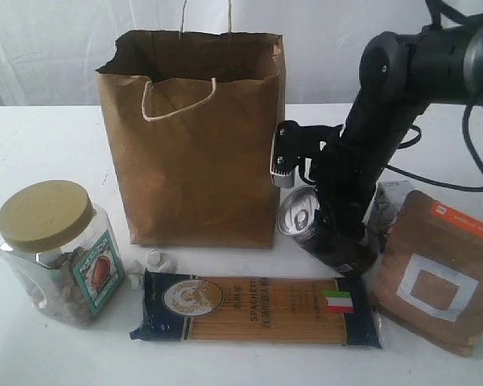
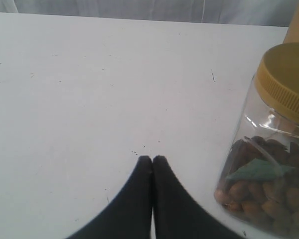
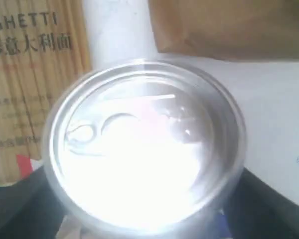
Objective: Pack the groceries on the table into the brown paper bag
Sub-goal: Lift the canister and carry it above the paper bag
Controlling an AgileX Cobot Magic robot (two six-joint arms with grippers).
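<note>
The brown paper bag [image 1: 197,145] stands open at the back middle of the table [image 1: 48,137]. Just to its right, my right gripper [image 1: 328,235] is closing on the tilted pull-tab can [image 1: 298,215]. The can's shiny lid [image 3: 144,144] fills the right wrist view, with dark fingers [image 3: 269,204] on either side. The gold-lidded jar [image 1: 56,249] stands front left. The spaghetti packet [image 1: 258,310] lies along the front, and the orange-labelled brown pouch [image 1: 439,269] lies to the right. My left gripper [image 2: 152,158] is shut and empty above the table beside the jar [image 2: 274,149]. The white-capped jar and the carton are out of view.
Small white pebble-like bits [image 1: 154,261] lie between the jar and the spaghetti packet. A grey crinkled item [image 1: 386,211] is half hidden behind the right arm. The spaghetti packet [image 3: 35,74] and a brown paper surface [image 3: 229,25] lie beyond the can.
</note>
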